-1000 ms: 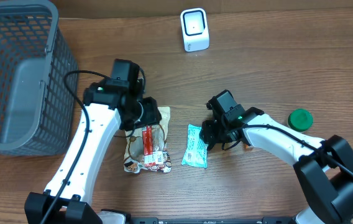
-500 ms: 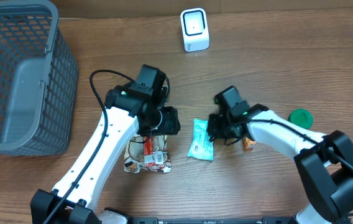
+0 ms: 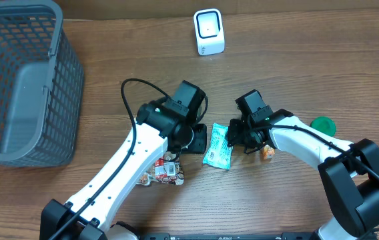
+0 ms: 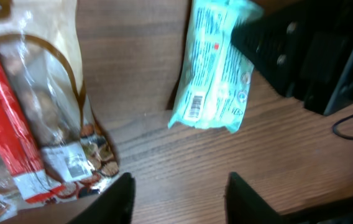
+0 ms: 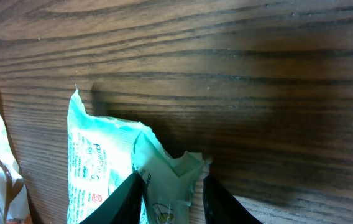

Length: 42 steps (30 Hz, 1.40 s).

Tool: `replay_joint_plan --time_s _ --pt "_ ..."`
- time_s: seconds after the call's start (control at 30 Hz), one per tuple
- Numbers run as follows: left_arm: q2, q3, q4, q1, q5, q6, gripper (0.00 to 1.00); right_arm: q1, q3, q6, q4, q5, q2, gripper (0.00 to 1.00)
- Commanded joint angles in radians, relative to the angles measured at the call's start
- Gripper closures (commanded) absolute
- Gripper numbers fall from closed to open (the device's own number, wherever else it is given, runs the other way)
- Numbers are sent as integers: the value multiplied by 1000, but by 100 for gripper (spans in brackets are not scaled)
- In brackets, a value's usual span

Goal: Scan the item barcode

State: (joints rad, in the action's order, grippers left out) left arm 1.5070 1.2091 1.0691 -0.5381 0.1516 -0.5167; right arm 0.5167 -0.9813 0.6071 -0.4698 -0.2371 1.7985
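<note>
A teal packet lies on the wooden table, its barcode facing up near its front end. My right gripper stands open around the packet's crumpled far end. One finger touches the wrapper and the other stands just off it. My left gripper is open over bare wood just in front of the packet, with nothing between its fingers. In the overhead view it sits right beside the packet's left edge. The white scanner stands at the back of the table.
A clear snack bag with a red stripe lies left of the packet, partly under the left arm. A grey basket fills the far left. A green lid and a small orange item lie near the right arm.
My left arm has swung right, from over the snack bag to beside the teal packet. The right gripper and the packet have shifted a little up and to the right.
</note>
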Motion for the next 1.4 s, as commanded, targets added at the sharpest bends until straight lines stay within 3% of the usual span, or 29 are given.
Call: replay_joint_plan --time_s 0.0,0.2,0.63,1.37 --pt "10 -29 -6 -16 -24 -38 72 7 0 3 -14 -10 18 67" --pt "10 -46 -45 -18 -24 -38 94 12 0 3 -15 -27 18 67" --pt "10 -165 -233 -52 3 -135 96 85 0 4 -15 30 18 64" --pt "146 -167 -283 -91 56 -134 93 85 14 22 -14 27 29 63"
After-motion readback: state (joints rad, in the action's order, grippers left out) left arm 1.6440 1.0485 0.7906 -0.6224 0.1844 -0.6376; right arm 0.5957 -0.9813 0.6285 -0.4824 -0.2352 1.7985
